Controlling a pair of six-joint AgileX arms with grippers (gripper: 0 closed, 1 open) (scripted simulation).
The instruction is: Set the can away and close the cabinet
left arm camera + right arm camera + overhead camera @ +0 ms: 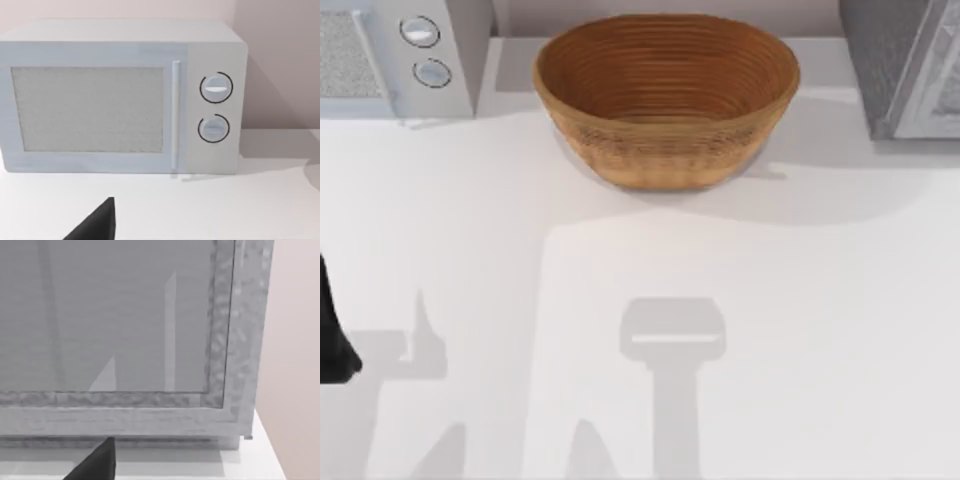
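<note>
A white table [470,250] seen from above. A woven basket [665,95] sits at the far middle, a microwave [400,55] in the far left corner, and a grey cabinet [905,65] in the far right corner. The near table is open, crossed by shadows. The left arm [332,335] shows as a dark shape at the table's left edge. Left pincer [95,225] faces the microwave front; right pincer [95,462] faces the cabinet front, near its base. Whether either pincer is spread or pressed together cannot be told. The can's place cannot be told.
</note>
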